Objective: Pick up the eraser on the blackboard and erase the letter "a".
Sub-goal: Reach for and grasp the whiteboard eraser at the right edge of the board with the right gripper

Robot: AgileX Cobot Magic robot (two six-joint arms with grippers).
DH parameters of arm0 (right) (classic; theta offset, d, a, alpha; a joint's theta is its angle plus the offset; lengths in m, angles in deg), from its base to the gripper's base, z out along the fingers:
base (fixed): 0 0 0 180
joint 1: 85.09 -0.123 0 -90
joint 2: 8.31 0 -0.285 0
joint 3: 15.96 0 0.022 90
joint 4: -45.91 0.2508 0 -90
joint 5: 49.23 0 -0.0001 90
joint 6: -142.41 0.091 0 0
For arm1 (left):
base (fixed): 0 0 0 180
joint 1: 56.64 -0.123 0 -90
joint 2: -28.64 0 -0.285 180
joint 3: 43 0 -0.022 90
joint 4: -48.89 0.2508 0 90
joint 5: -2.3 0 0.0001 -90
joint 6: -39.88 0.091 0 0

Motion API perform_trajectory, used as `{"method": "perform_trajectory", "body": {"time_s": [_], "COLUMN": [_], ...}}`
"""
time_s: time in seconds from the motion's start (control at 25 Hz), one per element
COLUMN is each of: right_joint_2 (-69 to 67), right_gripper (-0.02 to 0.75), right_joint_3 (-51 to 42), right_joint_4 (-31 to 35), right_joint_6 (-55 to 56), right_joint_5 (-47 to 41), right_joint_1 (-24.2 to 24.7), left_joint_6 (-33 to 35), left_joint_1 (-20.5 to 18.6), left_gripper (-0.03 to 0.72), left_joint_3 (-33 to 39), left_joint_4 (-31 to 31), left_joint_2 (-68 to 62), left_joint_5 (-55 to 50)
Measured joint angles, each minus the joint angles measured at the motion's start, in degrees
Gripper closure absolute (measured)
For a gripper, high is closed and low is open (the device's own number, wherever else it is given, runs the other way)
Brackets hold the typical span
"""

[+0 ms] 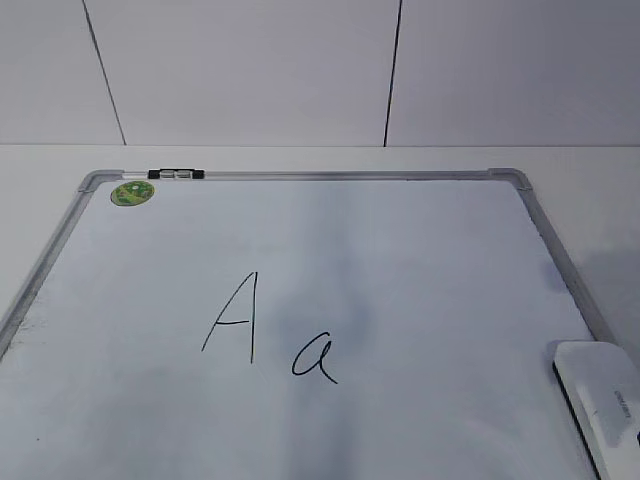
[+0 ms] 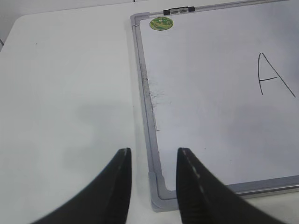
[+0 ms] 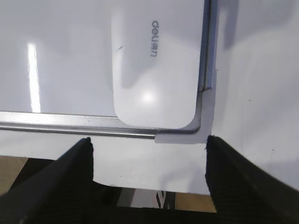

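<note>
While the right gripper [image 3: 148, 142] is holding its two matte black, wedge-shaped jaws wide apart and gripping nothing, the eraser [image 3: 156, 60] is lying just ahead of the gap between them, a smooth, glossy white plastic block with rounded corners and small grey lettering. It is sitting in the near right corner of the blackboard [image 3: 56, 60], touching the brushed silver-grey frame where that bends round the corner. On the exterior view the eraser [image 1: 600, 400] is showing a thin dark edge along its underside. Over at the left gripper [image 2: 152, 154], the tapering black jaws are standing moderately open and empty, straddling the board's rounded near left corner [image 2: 156, 198]. Further ahead, thin black marker strokes are forming the cursive letter "a" [image 1: 315, 360] beside an angular capital "A" [image 1: 233, 318], with a round green sticker [image 1: 132, 193] near the far frame.
</note>
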Motion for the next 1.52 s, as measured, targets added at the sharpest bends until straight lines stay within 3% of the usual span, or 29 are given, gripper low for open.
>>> {"method": "perform_trajectory", "body": {"time_s": [0.6, 0.96, 1.52], "right_joint_2": [-2.35, -3.85, -11.76], "right_gripper": [0.157, 0.077, 0.073], "right_joint_3": [0.02, 0.02, 0.25], "right_joint_4": [0.70, 0.70, 1.07], "right_joint_6": [0.00, -0.75, -0.98], "right_joint_5": [6.44, 7.62, 8.21], "right_joint_1": [0.00, 0.00, 0.00], "left_joint_6": [0.00, 0.00, 0.00], "left_joint_1": [0.00, 0.00, 0.00], "left_gripper": [0.443, 0.443, 0.444], "left_joint_3": [0.00, 0.00, 0.00], "left_joint_4": [0.00, 0.00, 0.00], "left_joint_2": [0.00, 0.00, 0.00], "left_joint_5": [0.00, 0.00, 0.00]}}
